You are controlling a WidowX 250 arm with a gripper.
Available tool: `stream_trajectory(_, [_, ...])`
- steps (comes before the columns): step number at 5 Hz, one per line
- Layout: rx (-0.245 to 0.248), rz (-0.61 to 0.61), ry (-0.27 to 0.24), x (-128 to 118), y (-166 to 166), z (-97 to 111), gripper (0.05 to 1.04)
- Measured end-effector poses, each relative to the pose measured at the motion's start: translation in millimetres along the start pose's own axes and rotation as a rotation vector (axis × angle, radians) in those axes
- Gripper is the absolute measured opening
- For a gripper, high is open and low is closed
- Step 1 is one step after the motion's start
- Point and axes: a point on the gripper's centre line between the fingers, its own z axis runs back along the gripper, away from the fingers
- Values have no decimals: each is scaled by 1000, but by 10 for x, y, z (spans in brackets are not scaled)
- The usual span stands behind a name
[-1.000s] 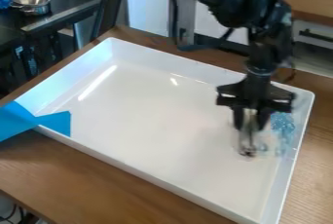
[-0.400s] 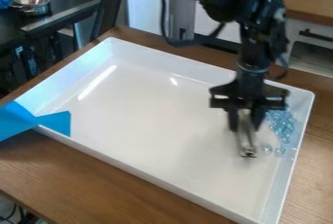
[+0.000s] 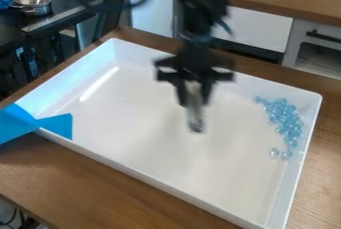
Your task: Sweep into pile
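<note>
The beads (image 3: 285,121) lie toward the right of the frame, on the floor of the white tray (image 3: 133,118), close along its right-hand wall. They are small, rounded and light blue, with a glassy look: pale glints sit among deeper blue spots, and some of the white floor seems to come through them. They form a long, uneven heap, crowded together in the upper and middle part, with a thin point of beads trailing off to the upper left. Toward the bottom the heap narrows and loosens; at that end one bead sits a little apart on the left, near another at the very tip.

The black gripper (image 3: 193,98) hangs over the tray, a little above the middle of the frame, well apart from the heap to its right. Its fingers are closed in on a slim silvery tool (image 3: 194,119), which points down between them. Blue tape (image 3: 17,123) covers the tray's left corner, and the tray rests on a brown wooden bench (image 3: 86,171).
</note>
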Motion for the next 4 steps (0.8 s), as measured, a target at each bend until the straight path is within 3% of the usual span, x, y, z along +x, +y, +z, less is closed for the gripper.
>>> stream_trajectory(2, [67, 87, 1, 204, 1021, -144, 375])
stream_trajectory(4, [152, 154, 90, 186, 1551, -419, 375])
